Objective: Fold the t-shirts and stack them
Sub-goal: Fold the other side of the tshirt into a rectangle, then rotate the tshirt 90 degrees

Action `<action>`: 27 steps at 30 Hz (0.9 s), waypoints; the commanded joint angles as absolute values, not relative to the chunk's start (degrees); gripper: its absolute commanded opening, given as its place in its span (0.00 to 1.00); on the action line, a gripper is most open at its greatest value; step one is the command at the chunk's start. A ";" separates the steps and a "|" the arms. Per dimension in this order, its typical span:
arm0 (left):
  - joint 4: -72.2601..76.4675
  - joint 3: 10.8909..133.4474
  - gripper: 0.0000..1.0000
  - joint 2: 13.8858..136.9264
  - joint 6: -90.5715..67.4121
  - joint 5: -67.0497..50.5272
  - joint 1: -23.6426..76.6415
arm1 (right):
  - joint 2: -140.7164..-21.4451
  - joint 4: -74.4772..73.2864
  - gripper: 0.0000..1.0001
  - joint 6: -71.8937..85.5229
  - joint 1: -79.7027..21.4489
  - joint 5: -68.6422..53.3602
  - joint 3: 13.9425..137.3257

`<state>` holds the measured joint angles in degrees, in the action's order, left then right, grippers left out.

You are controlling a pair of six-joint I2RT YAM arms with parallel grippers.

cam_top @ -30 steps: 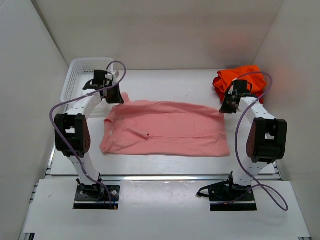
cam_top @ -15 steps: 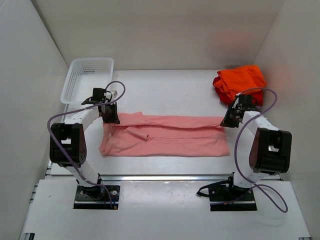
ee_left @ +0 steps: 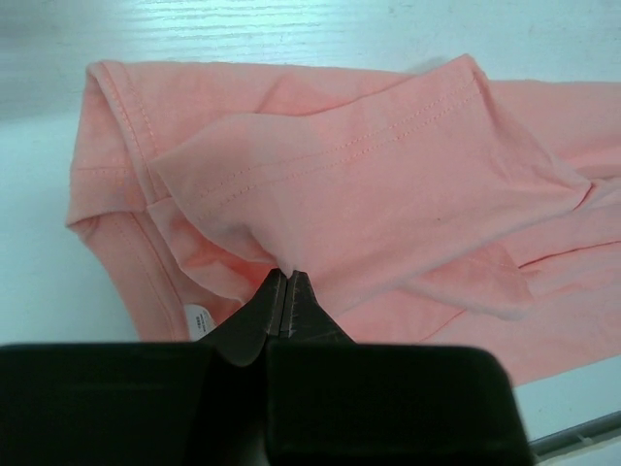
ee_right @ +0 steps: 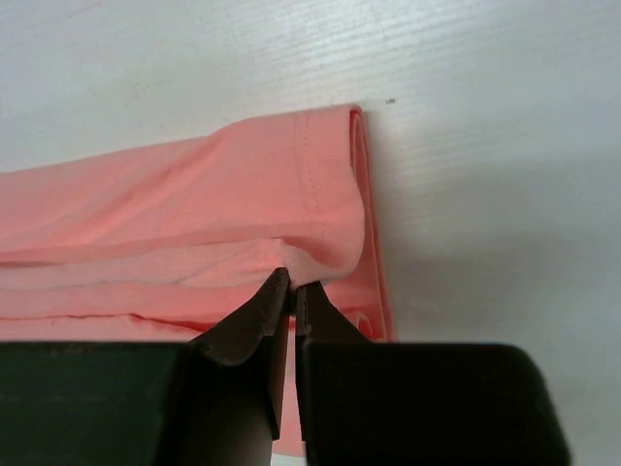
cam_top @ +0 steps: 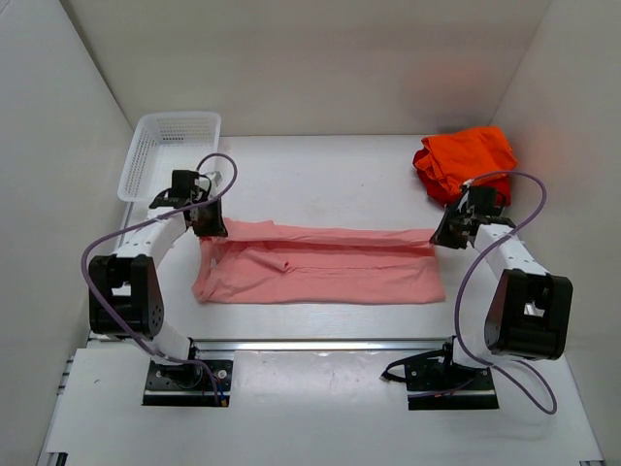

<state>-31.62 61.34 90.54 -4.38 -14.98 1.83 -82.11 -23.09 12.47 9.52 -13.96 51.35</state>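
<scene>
Folding a soft salmon-pink cloth t-shirt (cam_top: 320, 272) lengthwise on the white tabletop (cam_top: 320, 175), with left and right jaws clamped on its turned-over edge. First fold only; crumpled orange shirts (cam_top: 466, 157) far right unfolded, nothing stacked.

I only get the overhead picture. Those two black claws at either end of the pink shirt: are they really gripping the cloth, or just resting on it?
Observer: Gripping. The left wrist camera shows the left gripper shut, with a raised fold of the salmon-pink t-shirt pinched between its tips.
Operator: And the other claw?
Observer: The right wrist view shows the right gripper shut on the shirt's stitched hem, where the cloth lies doubled over.
Operator: Anything else I'm missing from above?
Observer: A small white label peeks out of the shirt just beside the left gripper.
</scene>
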 commanded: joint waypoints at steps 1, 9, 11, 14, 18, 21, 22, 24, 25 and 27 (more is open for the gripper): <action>-32.78 58.46 0.00 85.00 -4.22 -13.10 2.98 | -80.25 -23.29 0.00 12.65 9.50 -13.01 49.23; -32.52 51.34 0.46 80.25 -6.32 -13.18 2.20 | -77.97 -31.19 0.26 13.45 10.02 -8.98 48.95; -31.21 50.45 0.45 78.67 -6.94 -12.75 2.89 | -76.39 -31.73 0.42 13.88 8.62 -7.30 49.65; -30.94 50.45 0.45 76.47 -8.52 -12.22 3.69 | -73.92 -31.29 0.39 12.49 6.86 -5.89 51.94; -29.97 50.45 0.44 74.36 -11.94 -13.53 5.44 | -74.96 -26.65 0.22 10.73 6.42 -10.62 54.14; -27.00 48.00 0.31 74.09 -15.37 -13.01 8.60 | -80.58 -25.58 0.00 10.02 4.58 -11.34 57.21; -26.46 47.03 0.28 74.87 -16.60 -12.40 9.05 | -83.47 -25.66 0.00 9.41 4.22 -11.60 58.17; -24.00 45.97 0.26 78.11 -19.41 -12.04 11.15 | -89.36 -26.88 0.00 10.02 3.43 -12.30 60.28; -23.21 45.62 0.26 78.83 -20.03 -12.13 11.34 | -90.60 -26.89 0.00 9.76 3.17 -12.48 60.55; -22.33 45.70 0.25 82.78 -20.92 -12.56 13.09 | -94.02 -27.16 0.00 10.63 2.81 -13.01 60.91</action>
<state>-25.52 46.87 79.29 -17.12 -12.60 11.27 -90.24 -26.61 10.68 3.64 -11.62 59.77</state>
